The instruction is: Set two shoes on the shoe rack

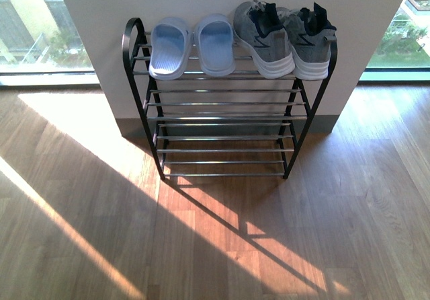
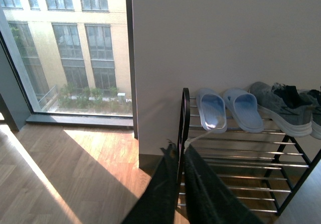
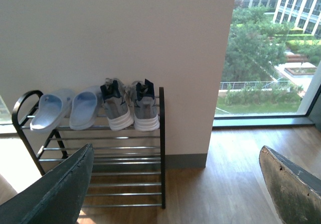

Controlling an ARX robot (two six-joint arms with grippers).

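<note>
I count four shoes on the top tier of the shoe rack (image 1: 222, 122): two pale blue slides (image 1: 191, 44) on the left, side by side, and two grey sneakers (image 1: 285, 36) just beside them on the right, toes toward the wall. The three lower tiers hold nothing. My left hand (image 2: 181, 153) looks clenched, its fingers nearly meeting, grasping nothing. My right hand (image 3: 175, 184) is released, fingers spread wide, well away from the rack.
</note>
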